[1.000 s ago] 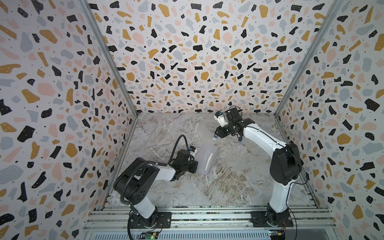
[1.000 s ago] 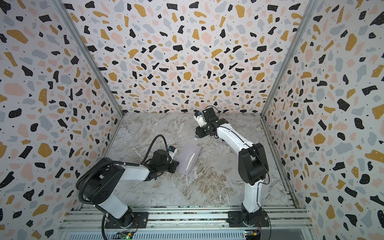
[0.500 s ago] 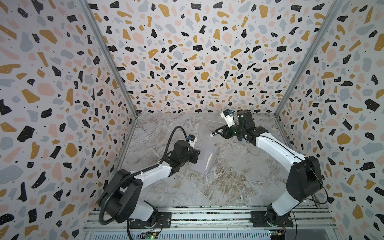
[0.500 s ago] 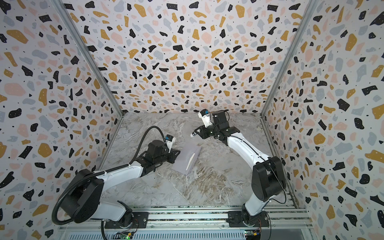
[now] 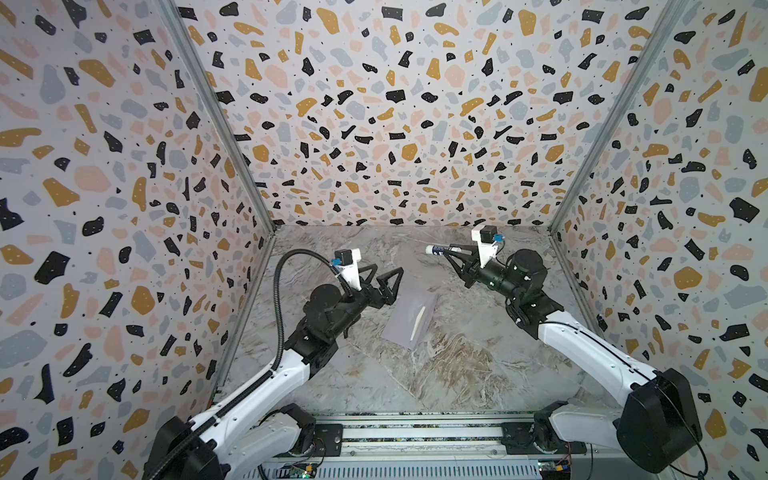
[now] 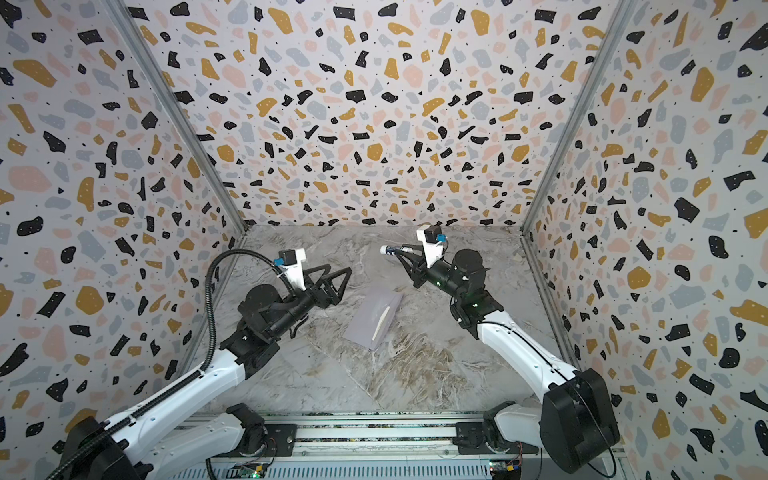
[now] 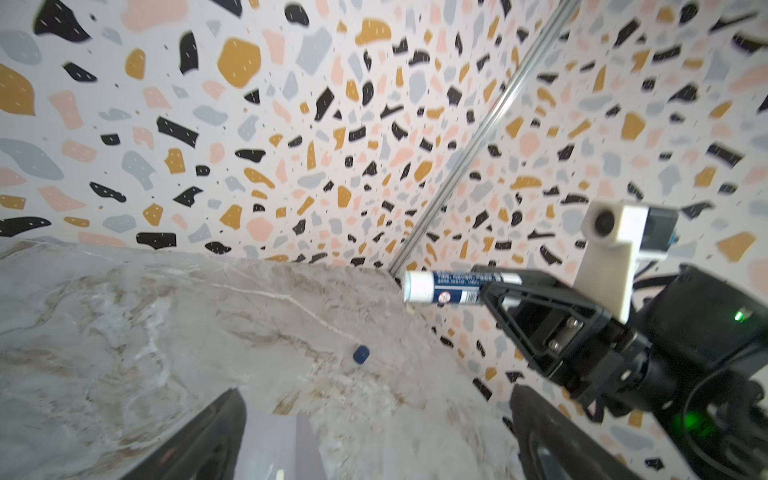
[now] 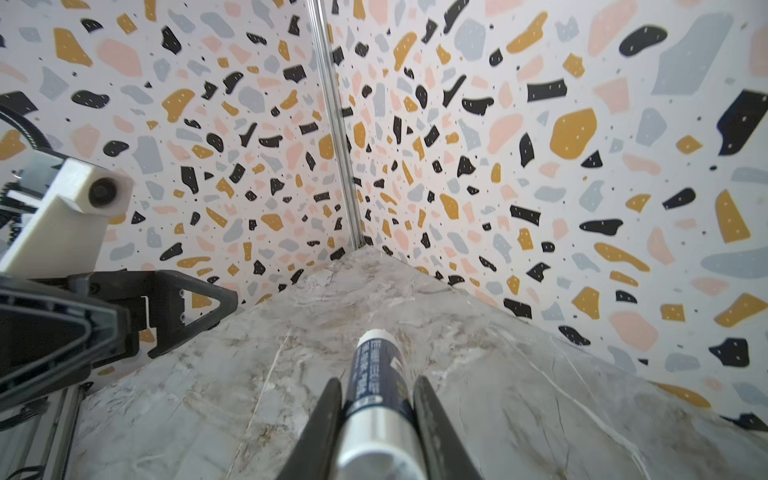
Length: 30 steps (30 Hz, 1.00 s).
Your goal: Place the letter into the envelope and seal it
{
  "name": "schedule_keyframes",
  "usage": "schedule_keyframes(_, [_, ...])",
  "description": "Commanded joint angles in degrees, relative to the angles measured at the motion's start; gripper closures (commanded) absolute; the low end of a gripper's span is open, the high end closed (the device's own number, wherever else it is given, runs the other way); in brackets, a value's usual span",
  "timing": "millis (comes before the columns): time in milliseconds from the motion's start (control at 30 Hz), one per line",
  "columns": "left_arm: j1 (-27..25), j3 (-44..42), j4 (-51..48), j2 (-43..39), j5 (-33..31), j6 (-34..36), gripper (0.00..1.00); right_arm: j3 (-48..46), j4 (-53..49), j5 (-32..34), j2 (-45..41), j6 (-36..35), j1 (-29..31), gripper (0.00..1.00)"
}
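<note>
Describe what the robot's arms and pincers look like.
White arm shells with black joints. The left pincer and right pincer are black, with triangular open-frame fingers and white camera mounts. A black ribbed cable runs along the left arm.

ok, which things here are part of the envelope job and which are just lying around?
Job: envelope, flat on the table; glue stick, clamped in the right end effector; no loose letter visible.
Lying about: small blue cap on the table.
</note>
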Motion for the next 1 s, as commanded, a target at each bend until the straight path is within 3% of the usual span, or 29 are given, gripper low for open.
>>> schedule_keyframes(0, [0.5, -0.6, 7.3, -2.7, -5.8, -11.4, 0.0, -1.6, 12.9, 4.5, -2.1, -3.3, 3.8, 1.0])
schedule_keyframes(233, [0.4, 3.3, 9.5, -0.3, -1.4, -34.3, 0.0, -5.0, 24.2, 13.7, -0.7, -13.1, 12.2, 1.0])
schedule_keyframes(500, [-0.3, 6.9, 11.4, 4.2, 6.2, -49.7, 0.06, -5.3, 28.1, 20.3, 2.6, -21.8, 18.3, 1.0])
schedule_keyframes(800, [-3.9, 8.8, 10.9, 6.9, 7.1, -53.1, 0.24, -4.7, 29.2, 24.3, 5.0, -26.0, 21.4, 1.0])
schedule_keyframes(967, [-4.6, 9.4, 10.6, 7.8, 6.8, -52.7, 0.27, -4.3, 28.9, 25.1, 5.8, -27.6, 22.8, 1.0])
